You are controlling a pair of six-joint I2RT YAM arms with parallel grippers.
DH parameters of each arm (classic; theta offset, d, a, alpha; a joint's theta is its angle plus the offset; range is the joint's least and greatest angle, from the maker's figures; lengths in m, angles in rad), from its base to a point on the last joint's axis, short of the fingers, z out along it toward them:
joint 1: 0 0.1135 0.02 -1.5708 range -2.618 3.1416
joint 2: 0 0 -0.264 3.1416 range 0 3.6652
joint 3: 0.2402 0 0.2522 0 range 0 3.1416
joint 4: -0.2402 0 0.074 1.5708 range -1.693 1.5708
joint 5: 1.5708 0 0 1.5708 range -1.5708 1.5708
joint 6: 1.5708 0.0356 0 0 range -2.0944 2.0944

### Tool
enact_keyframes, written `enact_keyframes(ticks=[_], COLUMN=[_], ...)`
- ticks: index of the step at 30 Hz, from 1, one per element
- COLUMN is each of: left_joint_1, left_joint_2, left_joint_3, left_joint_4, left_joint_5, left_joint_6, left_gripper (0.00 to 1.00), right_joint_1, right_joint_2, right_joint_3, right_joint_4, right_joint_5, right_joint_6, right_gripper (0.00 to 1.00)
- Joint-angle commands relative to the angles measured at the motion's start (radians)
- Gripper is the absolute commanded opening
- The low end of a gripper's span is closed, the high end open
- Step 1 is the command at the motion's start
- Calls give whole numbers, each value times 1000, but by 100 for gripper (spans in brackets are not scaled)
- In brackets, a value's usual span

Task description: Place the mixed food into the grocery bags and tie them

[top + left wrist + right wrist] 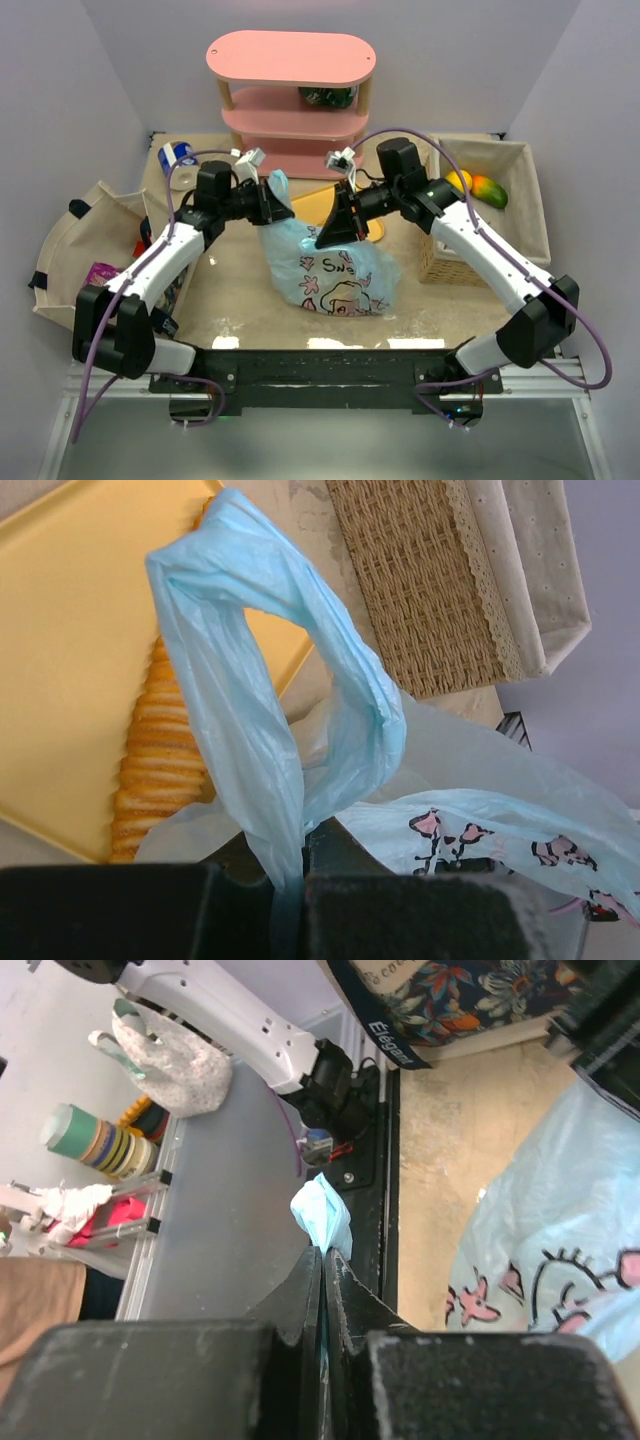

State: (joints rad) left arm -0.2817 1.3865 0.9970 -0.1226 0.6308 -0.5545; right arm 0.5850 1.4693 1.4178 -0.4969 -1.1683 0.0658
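Observation:
A light-blue grocery bag [330, 270] with cartoon prints sits bulging at the table's middle; its contents are hidden. My left gripper [272, 205] is shut on one loop handle [250, 680], which stands up out of the jaws [290, 880]. My right gripper [335, 228] is shut on the other handle, and a small tuft of blue plastic [322, 1215] pokes out past its tips [325, 1260]. The printed bag body [560, 1230] lies just right of those fingers. Some of the mixed food, yellow and red-green fruit [478, 187], lies in the wicker basket, and a purple packet [100, 272] lies at the left.
A pink three-tier shelf [290, 90] stands at the back. The cloth-lined wicker basket [500, 215] is on the right and a cloth tote [75, 235] on the left. Behind the bag lies a sliced loaf [160, 760] on a yellow tray [70, 630]. A blue-and-white can [178, 155] is at the back left.

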Motion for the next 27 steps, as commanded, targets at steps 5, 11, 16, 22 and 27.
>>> enact_keyframes(ticks=[5, 11, 16, 22, 27], left_joint_1=[7, 6, 6, 4, 1], left_joint_2=[-98, -194, -343, -530, -580], left_joint_3=[42, -17, -133, -285, -354], left_joint_4=[-84, -136, -124, -88, -78], left_joint_5=[33, 24, -25, 4, 101], left_joint_6=[195, 321, 376, 430, 427], left_gripper=[0, 0, 0, 0, 0], right_joint_1=[-158, -209, -212, -214, -214], right_joint_2=[-23, -89, -190, -271, -320], right_joint_3=[113, 69, -100, -287, -361], right_joint_4=[55, 158, 257, 389, 448], right_joint_5=[201, 539, 942, 1231, 1335], right_joint_6=[199, 201, 224, 247, 262], right_gripper=[0, 0, 0, 0, 0])
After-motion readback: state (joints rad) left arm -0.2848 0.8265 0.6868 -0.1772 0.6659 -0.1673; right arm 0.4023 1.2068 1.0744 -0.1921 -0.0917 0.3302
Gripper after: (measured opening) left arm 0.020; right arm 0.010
